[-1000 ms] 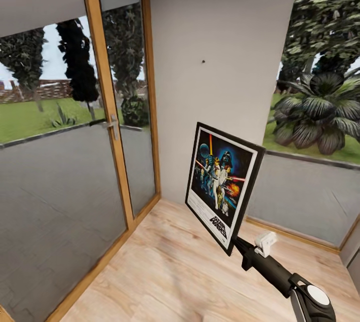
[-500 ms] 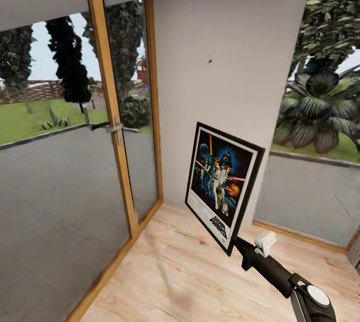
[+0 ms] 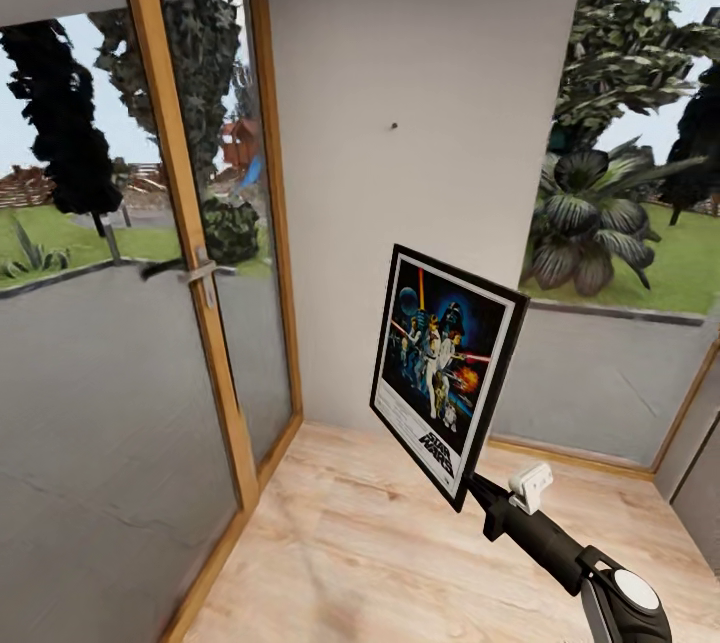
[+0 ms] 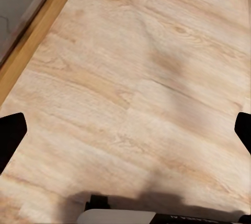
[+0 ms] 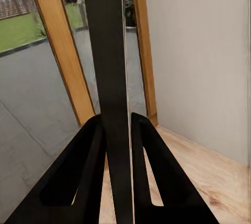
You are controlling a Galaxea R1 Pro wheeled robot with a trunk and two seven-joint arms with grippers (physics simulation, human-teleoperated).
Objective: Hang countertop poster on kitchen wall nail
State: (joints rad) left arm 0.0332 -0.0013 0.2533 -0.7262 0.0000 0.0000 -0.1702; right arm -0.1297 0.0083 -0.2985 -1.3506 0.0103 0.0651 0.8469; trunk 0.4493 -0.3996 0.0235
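The Star Wars poster stands upright in the air at the middle of the head view, black-framed, tilted a little, its picture facing me. My right gripper is shut on its lower right corner. In the right wrist view the poster appears edge-on as a dark strip clamped between the two fingers. A tiny dark wall nail sits on the pale grey wall, above and slightly left of the poster's top edge. My left gripper hangs open over the wooden floor, its dark fingertips at the picture's two sides.
A glass door with a wooden frame and handle stands at the left, meeting the pale wall in a corner. A large window with plants outside is at the right. Light wood floor runs up to the walls.
The whole view has shifted: the door frame and nail slid left and the right window shows more. The poster and right arm keep the same place in the picture.
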